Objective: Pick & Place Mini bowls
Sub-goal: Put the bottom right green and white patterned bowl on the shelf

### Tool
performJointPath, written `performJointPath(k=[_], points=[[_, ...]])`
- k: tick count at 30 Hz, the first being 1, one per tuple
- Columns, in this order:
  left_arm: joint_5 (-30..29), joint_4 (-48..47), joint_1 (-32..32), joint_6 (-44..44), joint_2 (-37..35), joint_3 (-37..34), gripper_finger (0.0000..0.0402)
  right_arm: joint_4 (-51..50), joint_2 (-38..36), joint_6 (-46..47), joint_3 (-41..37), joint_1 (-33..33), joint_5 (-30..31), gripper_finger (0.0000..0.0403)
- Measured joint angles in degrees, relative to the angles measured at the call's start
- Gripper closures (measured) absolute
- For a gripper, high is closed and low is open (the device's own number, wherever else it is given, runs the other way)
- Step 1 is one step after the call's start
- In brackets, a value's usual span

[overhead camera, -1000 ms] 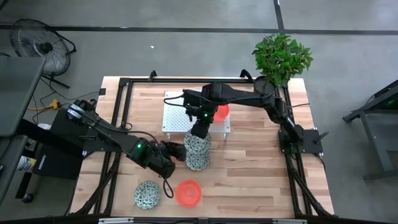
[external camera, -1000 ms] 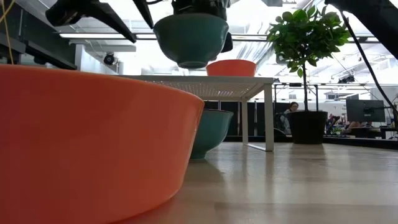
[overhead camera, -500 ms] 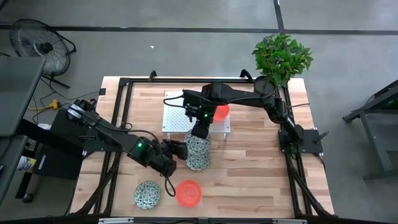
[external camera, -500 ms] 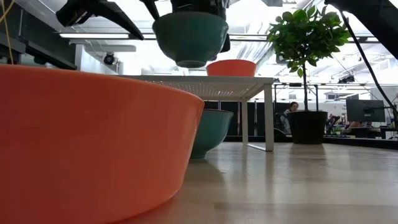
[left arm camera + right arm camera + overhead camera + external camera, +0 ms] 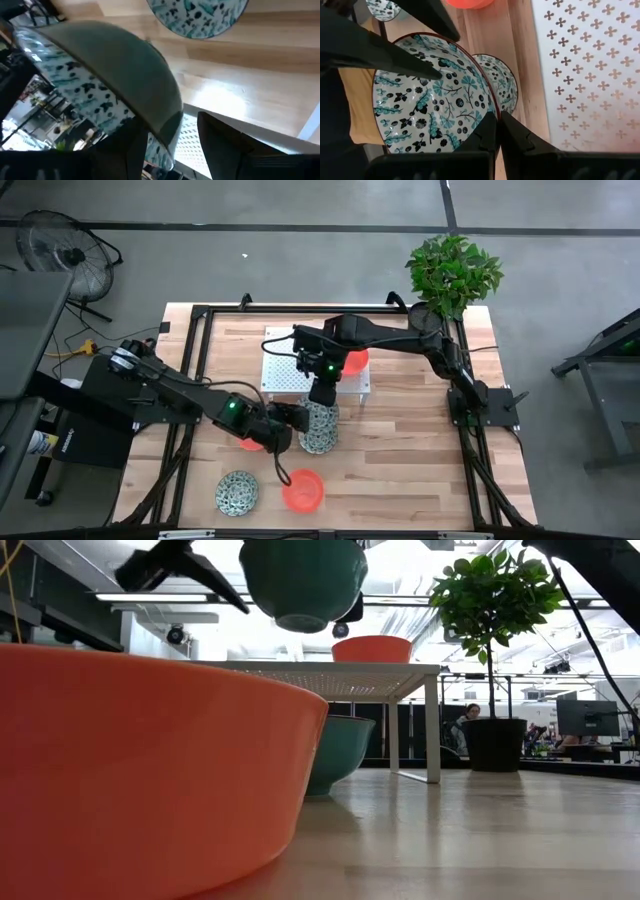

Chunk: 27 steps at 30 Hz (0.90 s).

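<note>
- When looked at from above: right claw [image 5: 322,393] pinched shut on the rim of the raised speckled bowl [image 5: 316,412], held over the middle of the desk [image 5: 420,470], just near of the white perforated stand [image 5: 283,370].
- Second speckled bowl [image 5: 319,439] on the desk, partly under the raised one; third speckled bowl [image 5: 237,492] far off at the near left, beside an orange bowl [image 5: 302,490].
- Another orange bowl [image 5: 355,362] up on the stand; a third orange bowl [image 5: 250,444] half hidden beneath the left arm.
- Left claw [image 5: 293,418] just left of the raised speckled bowl, partly open, nothing gripped.
- Potted plant [image 5: 453,272] at the far right corner.
- From desk height: raised speckled bowl hanging clear above the stand's top, teal outside showing; near orange bowl filling the left foreground; second speckled bowl down on the desk behind it.
- Through the left wrist camera: both dark fingers [image 5: 227,145] partly apart, wall of the raised speckled bowl close over one of them; touching or not, cannot tell.
- Through the right wrist camera: two fingers closed together on the rim, patterned inside of the raised speckled bowl facing the lens.
</note>
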Motion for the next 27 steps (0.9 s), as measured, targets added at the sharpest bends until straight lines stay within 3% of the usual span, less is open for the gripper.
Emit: performJointPath(k=[9,17,27], points=[[0.95,0.83,0.34,-0.25,0.72,0.02,0.0252,-0.01,-0.77,-1.04,0.04,0.02,0.00,0.0403],[0.66,0.15,0.55,-1.44,0.85,-0.07,0.0381,0.35,-1.16,-0.16,0.07,0.07,0.44,0.0402],[1.41,-0.05,0.47,-3.46,0.85,-0.07,0.0388,0.62,-1.16,-0.75,0.07,0.09,0.49,0.0396]])
